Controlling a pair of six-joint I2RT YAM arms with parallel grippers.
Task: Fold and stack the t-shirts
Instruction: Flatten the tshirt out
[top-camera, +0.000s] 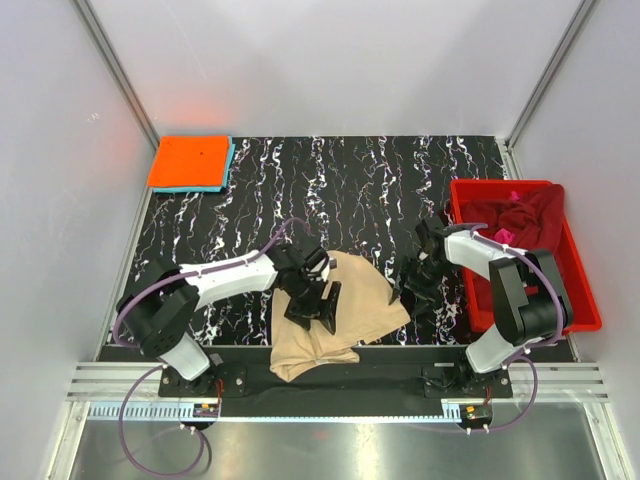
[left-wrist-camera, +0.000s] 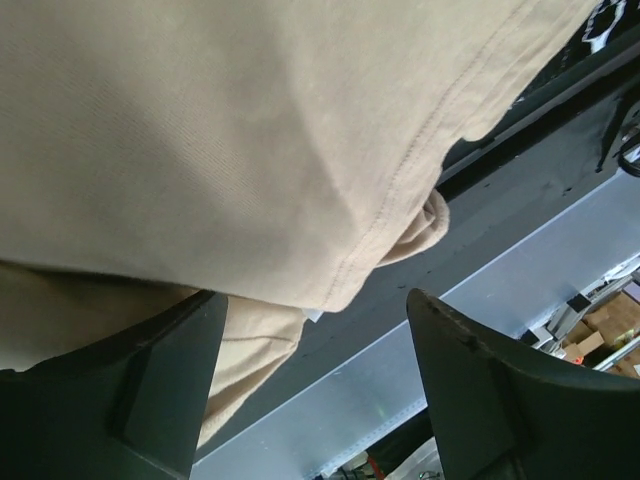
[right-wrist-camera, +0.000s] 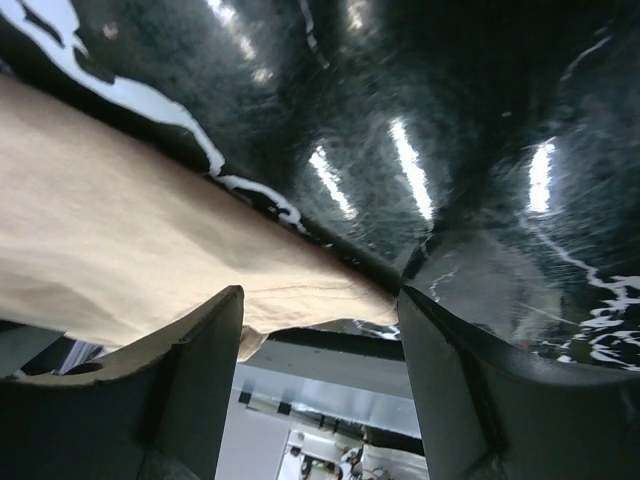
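A tan t-shirt (top-camera: 345, 310) lies rumpled on the black marbled table at the near edge, partly hanging over the front. My left gripper (top-camera: 315, 308) is open over its left part; the left wrist view shows the tan cloth (left-wrist-camera: 250, 150) with its hem between the open fingers (left-wrist-camera: 170, 380). My right gripper (top-camera: 412, 290) is open at the shirt's right corner (right-wrist-camera: 330, 300), with nothing held. A folded orange t-shirt (top-camera: 190, 160) lies on a light blue one (top-camera: 229, 170) at the far left. A maroon t-shirt (top-camera: 525, 215) and a bit of pink cloth (top-camera: 506, 234) are in the bin.
A red plastic bin (top-camera: 580, 290) stands at the table's right side, next to the right arm. White walls with metal posts enclose the table on three sides. A metal rail (top-camera: 340, 410) runs along the front below the arm bases.
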